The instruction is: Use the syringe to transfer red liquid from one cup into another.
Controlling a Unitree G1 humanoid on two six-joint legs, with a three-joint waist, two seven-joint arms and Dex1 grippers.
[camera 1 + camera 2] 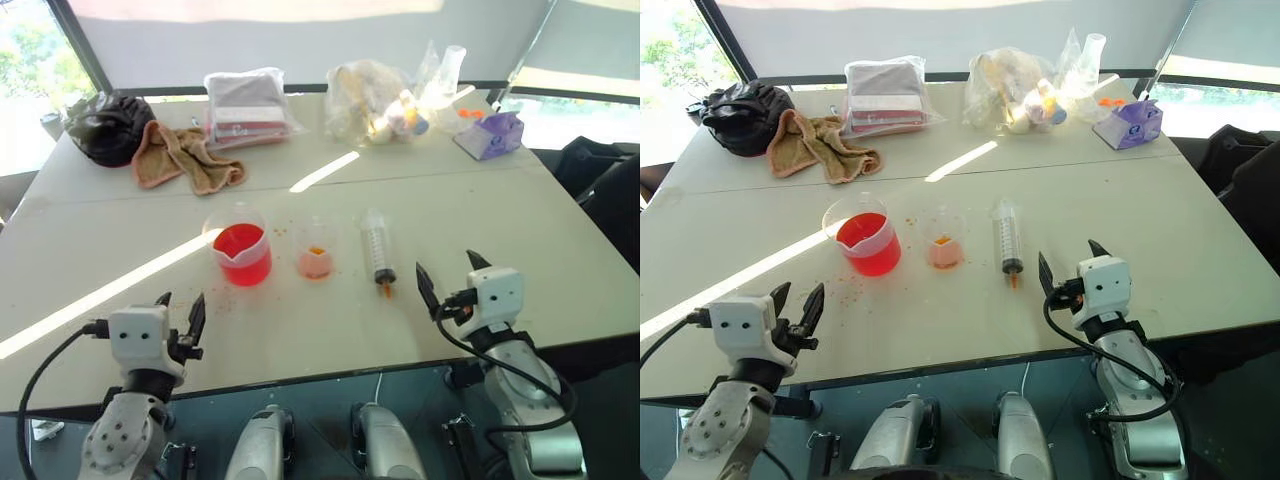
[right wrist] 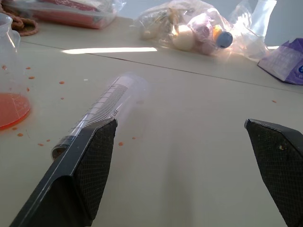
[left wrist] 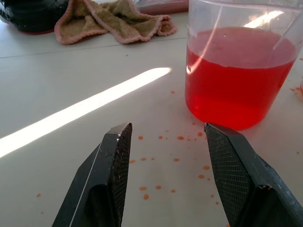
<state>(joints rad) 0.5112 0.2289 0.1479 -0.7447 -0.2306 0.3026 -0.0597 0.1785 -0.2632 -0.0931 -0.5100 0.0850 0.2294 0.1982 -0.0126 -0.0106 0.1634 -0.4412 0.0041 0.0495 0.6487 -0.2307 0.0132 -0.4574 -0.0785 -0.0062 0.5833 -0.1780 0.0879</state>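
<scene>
The syringe (image 1: 379, 250) lies mid-frame, long axis vertical, orange tip toward me; my right tool (image 1: 453, 276) and left tool (image 1: 180, 308) both gape empty.

White table (image 1: 560, 230), beaker (image 1: 240, 254), small cup (image 1: 315, 250), syringe (image 1: 379, 250), towel (image 1: 185, 155)

Two arms of grey metal, round holes along the forearm casing. Each wrist ends in a white boxy block with small dark screw dots. Left gripper (image 1: 180, 309) and right gripper (image 1: 450, 274): black wedge-shaped fingers (image 3: 110, 175) with cross-hatched rubber pads. Black cables loop from both wrist blocks.
</scene>
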